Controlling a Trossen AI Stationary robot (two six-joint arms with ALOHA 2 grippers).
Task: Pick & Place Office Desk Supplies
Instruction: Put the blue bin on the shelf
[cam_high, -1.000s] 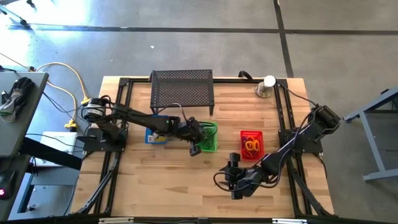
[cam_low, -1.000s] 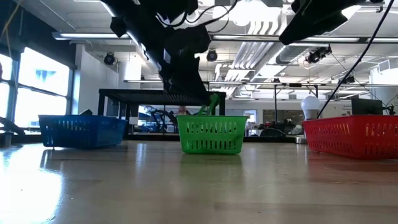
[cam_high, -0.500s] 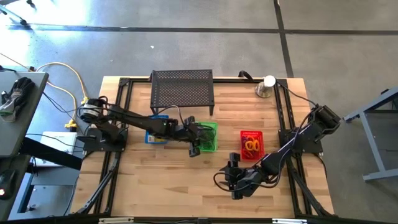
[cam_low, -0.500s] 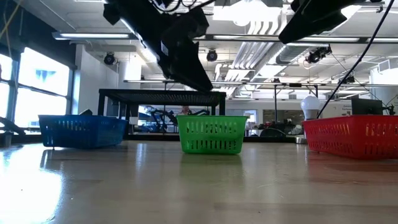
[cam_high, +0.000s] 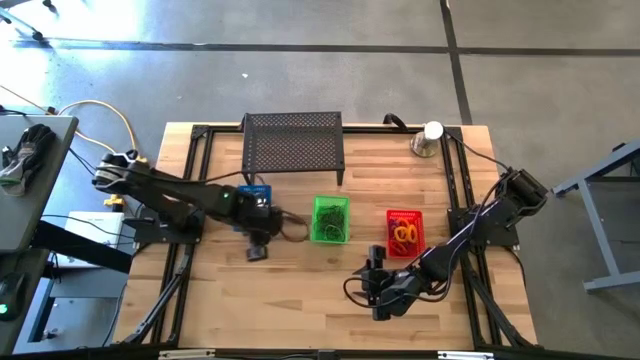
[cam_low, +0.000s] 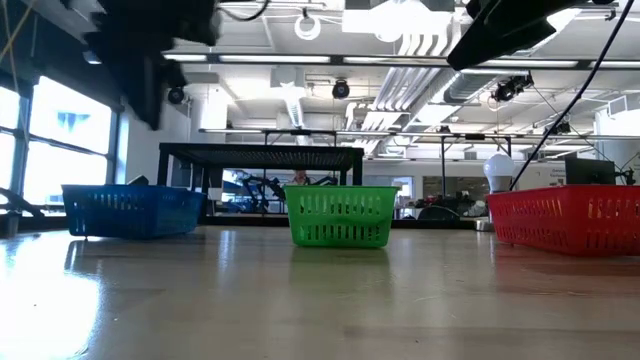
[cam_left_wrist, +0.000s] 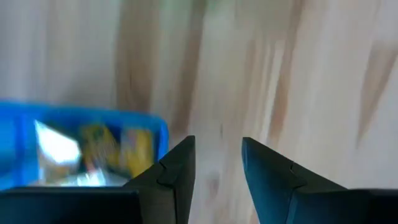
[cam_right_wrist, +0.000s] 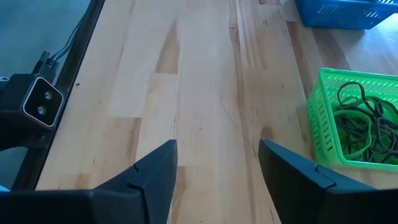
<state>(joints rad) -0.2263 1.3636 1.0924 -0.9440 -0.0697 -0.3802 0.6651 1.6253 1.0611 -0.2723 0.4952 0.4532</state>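
Your supplies are sorted into three baskets in a row mid-desk. Dark loops (cam_right_wrist: 357, 127) lie tangled in the green basket (cam_high: 330, 220), the middle one. Orange loops (cam_high: 404, 236) sit in the red basket (cam_high: 405, 232) to its right. Yellow blocks (cam_left_wrist: 118, 146) show in the blue basket (cam_high: 256, 191) to its left, with something white beside them; too blurred to say more.

Left pincer (cam_high: 257, 252) hangs over bare desk (cam_high: 300, 290) just in front of the blue basket, near the green one but clear of it. From the left wrist view its fingers (cam_left_wrist: 177, 168) are parted with only wood in the gap, so it's released and grasping nothing. In the low view you only get that arm as a dark shape at top left.

Right pincer (cam_high: 377, 290) is parked well above the front of the desk, ahead of the red basket and pointing towards the left side. Its fingers (cam_right_wrist: 155, 171) stand well apart over plain wood, nothing between them: released, empty. You can see the green basket off to one side from that wrist camera, the blue one further on.

Behind the baskets stands a black mesh shelf (cam_high: 293, 146). A silver cup (cam_high: 426, 142) with a white ball (cam_high: 433, 130) on it sits at the back right corner.
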